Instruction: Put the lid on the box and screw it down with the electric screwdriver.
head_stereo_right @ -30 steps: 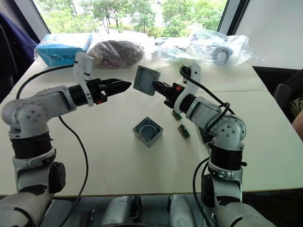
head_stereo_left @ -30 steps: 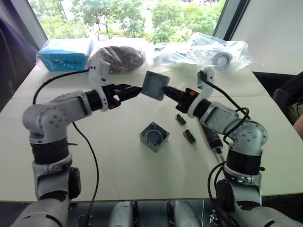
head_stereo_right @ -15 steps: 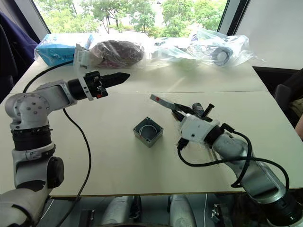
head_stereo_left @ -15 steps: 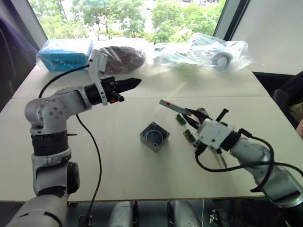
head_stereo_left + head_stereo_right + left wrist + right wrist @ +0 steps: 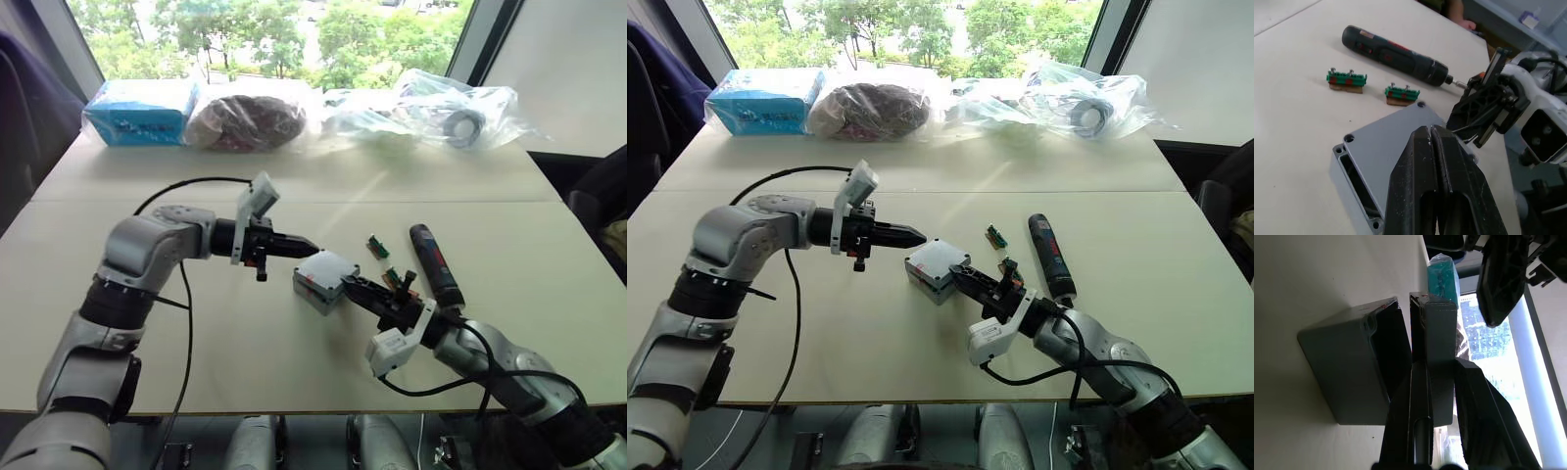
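Note:
The grey box [image 5: 312, 292] stands mid-table with the lid [image 5: 326, 266] lying over its opening. A dark gap shows between the lid [image 5: 1437, 328] and the box rim [image 5: 1374, 325], so the lid is not flush. My right gripper [image 5: 355, 286] is shut on the lid's edge nearest to it. From the other side, my left gripper [image 5: 1430, 129] is shut, its tips just above the lid [image 5: 1396, 142]. The electric screwdriver [image 5: 436, 264] lies flat on the table to the right of the box.
Two small green connector blocks [image 5: 377, 245] [image 5: 392, 277] lie between the box and the screwdriver. A blue carton [image 5: 137, 113], a brown bundle [image 5: 250, 119] and clear plastic bags [image 5: 431, 110] line the far edge. A black cable [image 5: 186, 294] hangs from the left arm.
The right gripper has carried the lid down from mid-air onto the box. The left gripper closed and came down to the lid from the far left. The head view has shifted.

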Available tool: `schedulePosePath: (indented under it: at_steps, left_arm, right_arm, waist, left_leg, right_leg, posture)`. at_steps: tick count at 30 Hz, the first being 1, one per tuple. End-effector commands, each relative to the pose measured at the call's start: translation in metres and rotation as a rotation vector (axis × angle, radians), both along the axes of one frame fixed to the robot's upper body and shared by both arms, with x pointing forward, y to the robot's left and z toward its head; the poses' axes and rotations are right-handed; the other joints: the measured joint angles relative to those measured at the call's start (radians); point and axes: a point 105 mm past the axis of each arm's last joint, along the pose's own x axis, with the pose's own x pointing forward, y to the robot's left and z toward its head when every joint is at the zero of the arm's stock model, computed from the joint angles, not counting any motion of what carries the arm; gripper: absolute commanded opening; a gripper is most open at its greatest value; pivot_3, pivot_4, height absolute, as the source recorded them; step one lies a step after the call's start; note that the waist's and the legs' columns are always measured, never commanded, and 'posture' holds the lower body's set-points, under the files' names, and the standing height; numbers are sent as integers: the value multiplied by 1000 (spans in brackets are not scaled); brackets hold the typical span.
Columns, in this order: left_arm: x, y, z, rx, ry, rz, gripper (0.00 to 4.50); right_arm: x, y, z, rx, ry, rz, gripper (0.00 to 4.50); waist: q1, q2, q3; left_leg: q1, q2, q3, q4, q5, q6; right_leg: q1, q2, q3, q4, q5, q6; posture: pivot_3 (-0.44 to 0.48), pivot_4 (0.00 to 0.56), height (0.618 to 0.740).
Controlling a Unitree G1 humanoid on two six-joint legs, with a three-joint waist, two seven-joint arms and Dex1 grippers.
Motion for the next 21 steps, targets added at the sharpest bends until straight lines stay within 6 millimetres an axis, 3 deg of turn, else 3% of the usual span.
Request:
schedulePosePath:
  at_steps: [1,21]
  left_arm:
    - [4,-7,7,-2,-64,-30,32]
    - [2,-15,-9,36,-92,-37,32]
  right_arm:
    - [4,2,11,20,-71,-1,113]
    - [-4,4,-5,-8,-66,-9,113]
  waist:
    - [0,0,0]
    - [1,0,0]
  left_leg:
    - [0,0,0,0,0,0]
    - [0,0,-1,0,0,0]
  right_leg:
    - [0,0,0,0,0,1]
    - [0,0,0,1,1,2]
  posture:
    - [0,150,740]
    - [0,150,740]
